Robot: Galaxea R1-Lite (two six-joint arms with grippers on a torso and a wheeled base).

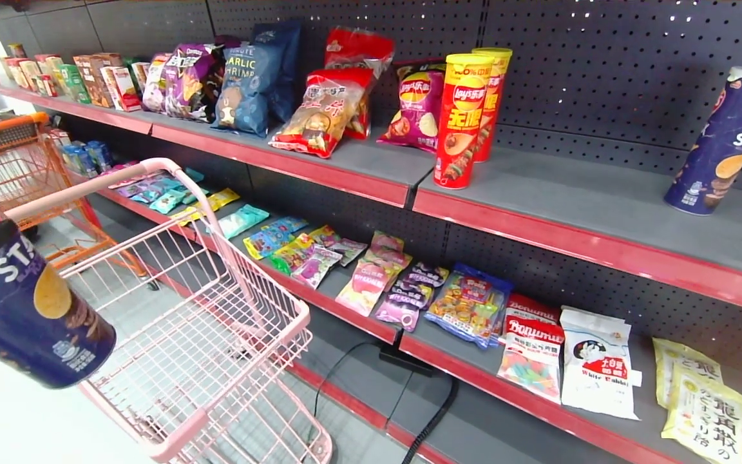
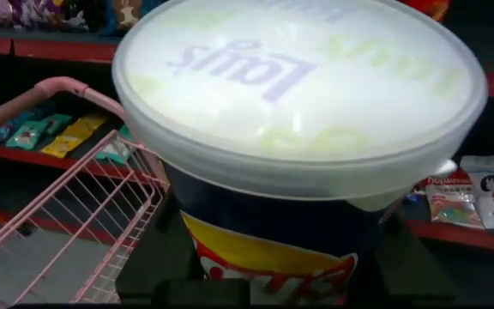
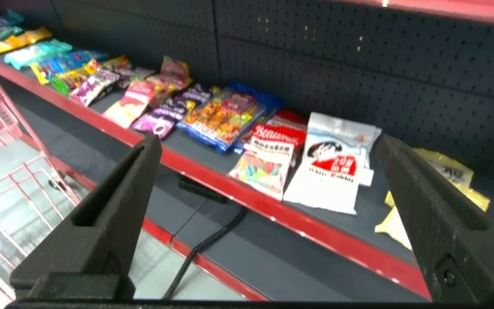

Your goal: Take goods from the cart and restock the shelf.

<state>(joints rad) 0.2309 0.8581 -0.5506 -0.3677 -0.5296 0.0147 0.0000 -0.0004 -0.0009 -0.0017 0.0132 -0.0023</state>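
Note:
A dark blue chips can (image 1: pixel 29 309) with a white lid (image 2: pixel 298 86) hangs tilted above the pink cart (image 1: pixel 216 309), at the left of the head view. My left gripper (image 2: pixel 281 279) is shut on the can's body below the lid. A matching blue can (image 1: pixel 722 142) stands at the right end of the upper shelf (image 1: pixel 590 200). My right gripper (image 3: pixel 271 150) is open wide with nothing between its fingers. It hovers in front of the lower shelf (image 3: pixel 333 232), facing the candy bags (image 3: pixel 268 163).
Two red chips cans (image 1: pixel 464 122) and several snack bags (image 1: pixel 319 109) stand on the upper shelf; bare shelf lies between the red cans and the far blue can. An orange cart (image 1: pixel 10 161) is behind the pink one. A black cable (image 1: pixel 422 419) runs along the floor.

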